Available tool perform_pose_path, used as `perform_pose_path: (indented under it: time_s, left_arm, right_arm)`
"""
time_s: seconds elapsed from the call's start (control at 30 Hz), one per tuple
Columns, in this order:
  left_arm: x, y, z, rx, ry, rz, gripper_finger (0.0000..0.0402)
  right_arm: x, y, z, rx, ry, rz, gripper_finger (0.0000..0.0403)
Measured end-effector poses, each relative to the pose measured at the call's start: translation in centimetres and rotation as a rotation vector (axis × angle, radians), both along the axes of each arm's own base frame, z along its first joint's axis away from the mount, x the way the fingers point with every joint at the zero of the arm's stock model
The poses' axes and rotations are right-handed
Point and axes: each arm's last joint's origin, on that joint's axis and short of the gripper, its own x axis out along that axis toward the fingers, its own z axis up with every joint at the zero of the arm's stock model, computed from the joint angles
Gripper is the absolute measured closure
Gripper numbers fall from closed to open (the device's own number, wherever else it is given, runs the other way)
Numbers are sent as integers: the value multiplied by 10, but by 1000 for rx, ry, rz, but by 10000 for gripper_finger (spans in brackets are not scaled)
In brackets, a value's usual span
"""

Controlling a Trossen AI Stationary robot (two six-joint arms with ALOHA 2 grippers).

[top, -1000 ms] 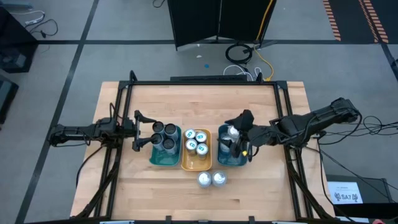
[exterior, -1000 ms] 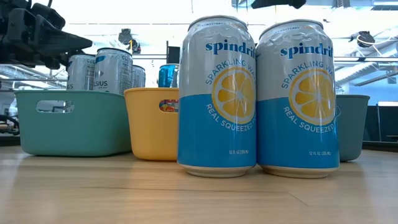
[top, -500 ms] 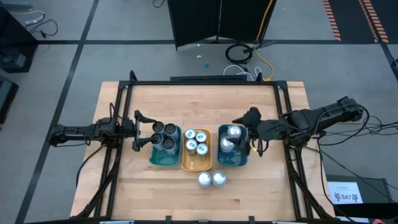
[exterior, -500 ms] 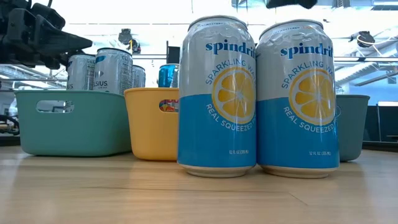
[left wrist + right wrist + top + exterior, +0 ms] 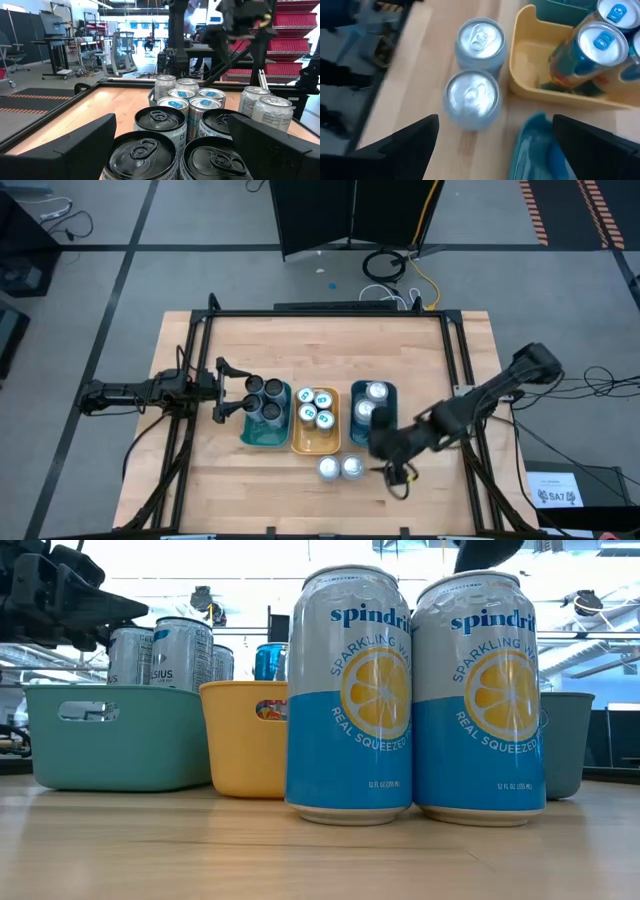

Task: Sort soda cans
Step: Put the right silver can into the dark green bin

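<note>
Two silver-topped soda cans (image 5: 341,468) stand loose on the wood near the table's front edge; the low view shows them as blue-and-silver lemon-print cans (image 5: 415,695). My right gripper (image 5: 380,446) hangs open just to their right, tilted downward, touching nothing; its wrist view shows both cans (image 5: 475,70) ahead of the open gripper (image 5: 490,150). Several black-topped cans (image 5: 160,120) stand in the teal tray (image 5: 262,436). My left gripper (image 5: 228,392) waits open and level at that tray's left end.
The orange tray (image 5: 314,444) holds four cans with blue top marks. The blue tray (image 5: 374,441) holds two silver-topped cans. All three trays sit side by side mid-table. Bare wood lies around them, and a black frame rail (image 5: 330,312) runs along the far side.
My right gripper has left the blue tray, swung toward the table's near edge and come down, rolling and tipping its fingers downward. It now hangs beside the two loose cans. No can has moved.
</note>
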Motion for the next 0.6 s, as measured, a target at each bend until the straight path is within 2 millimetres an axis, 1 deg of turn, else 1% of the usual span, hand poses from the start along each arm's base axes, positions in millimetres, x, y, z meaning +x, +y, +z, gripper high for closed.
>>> perform_pose_path:
  time_s: [0.1,0.27,0.47,0.6]
  left_arm:
    - [0,0,0,0,0,0,11]
    - [0,0,0,0,0,0,11]
    - [0,0,0,0,0,0,11]
    - [0,0,0,0,0,0,11]
  right_arm:
    - [15,10,-17,-32,-10,-29,22]
    - [35,19,-41,0,12,-83,22]
    - [59,33,-50,-16,28,-73,22]
    - [72,36,-57,-2,93,-68,22]
